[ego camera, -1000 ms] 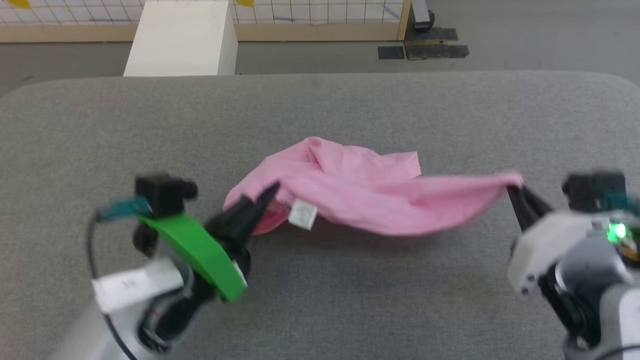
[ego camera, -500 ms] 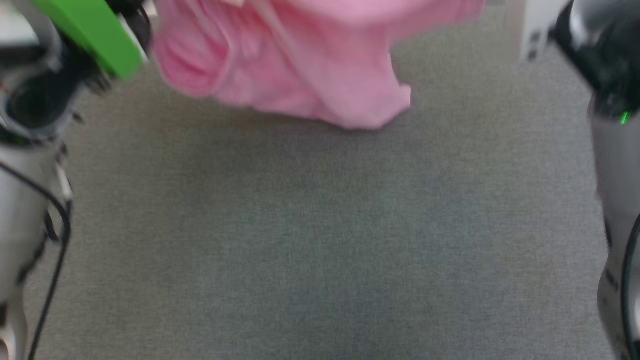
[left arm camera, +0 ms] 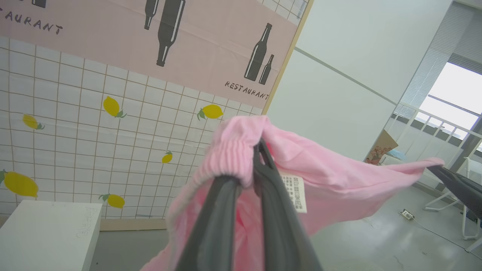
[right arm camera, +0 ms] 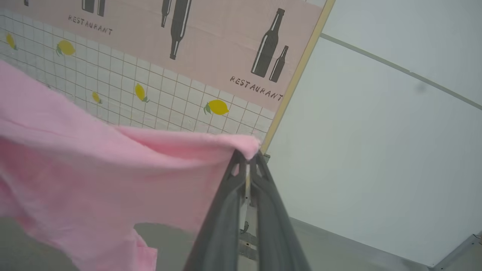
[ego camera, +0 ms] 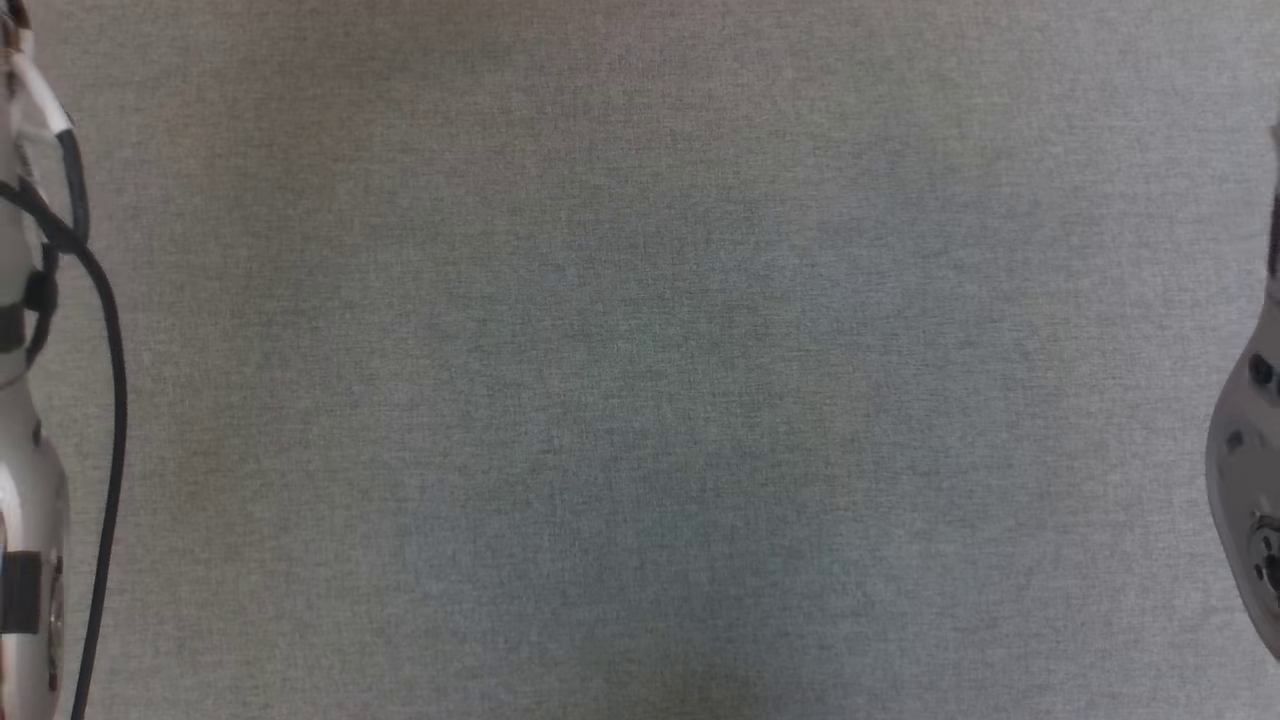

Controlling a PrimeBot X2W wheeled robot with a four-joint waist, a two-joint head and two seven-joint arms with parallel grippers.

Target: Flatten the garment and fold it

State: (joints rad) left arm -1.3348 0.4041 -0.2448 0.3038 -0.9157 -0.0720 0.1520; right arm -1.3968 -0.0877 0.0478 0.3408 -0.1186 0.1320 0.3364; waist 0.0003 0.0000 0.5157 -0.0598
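The garment is light pink and hangs in the air, stretched between my two grippers. In the left wrist view my left gripper is shut on its gathered ribbed hem, with the white care label just right of the fingers. My right gripper pinches the far pointed corner there. In the right wrist view my right gripper is shut on that corner of the garment, which sags away to the left. The head view has my pale forearms at the left edge and right edge.
The grey cloth-covered table lies below. A white box stands on the floor before a tiled wall with lemons and a pink restaurant poster. White frames stand at the far right.
Both shut grippers have raised the garment off the table and out past the top of the head view. The head view itself has swung down onto the table top.
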